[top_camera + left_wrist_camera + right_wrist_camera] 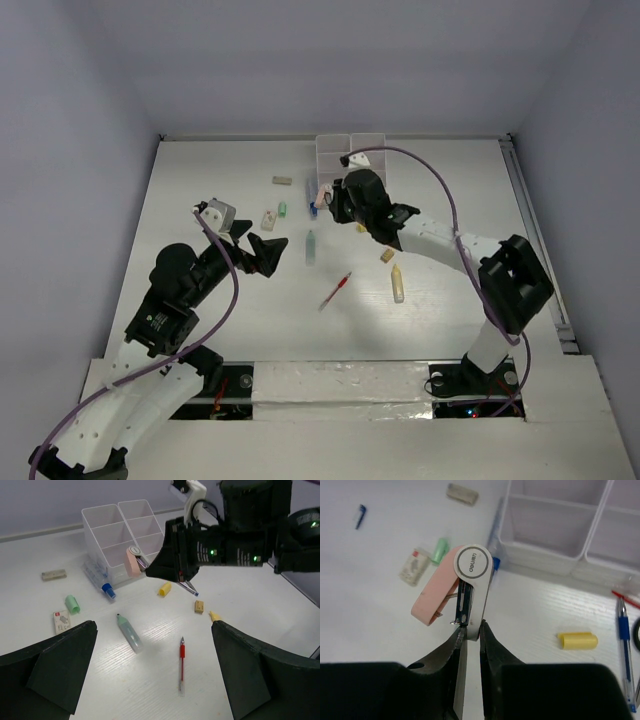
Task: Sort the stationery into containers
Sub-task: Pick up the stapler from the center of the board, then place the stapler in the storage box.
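Observation:
My right gripper (471, 630) is shut on the white lower end of a pink and white stapler (470, 575). The stapler sticks out past the fingertips, close in front of the white six-compartment containers tray (107, 530), whose compartments look empty. My left gripper (155, 670) hangs open above the table with nothing between its fingers. Below it lie a red pen (182, 662) and a pale-green marker (129, 632). From above, the right gripper (325, 200) sits just short of the tray (350, 150), and the left gripper (262, 250) is left of the red pen (337, 290).
A blue pen (100, 580) lies against the tray's left wall. Scattered on the table are a yellow cap (164, 588), a tan eraser (199, 606), a cream marker (397, 283), a green cap (73, 604), a wrapped eraser (61, 621) and a beige eraser (53, 574). Another blue pen (624, 630) lies right of the yellow cap.

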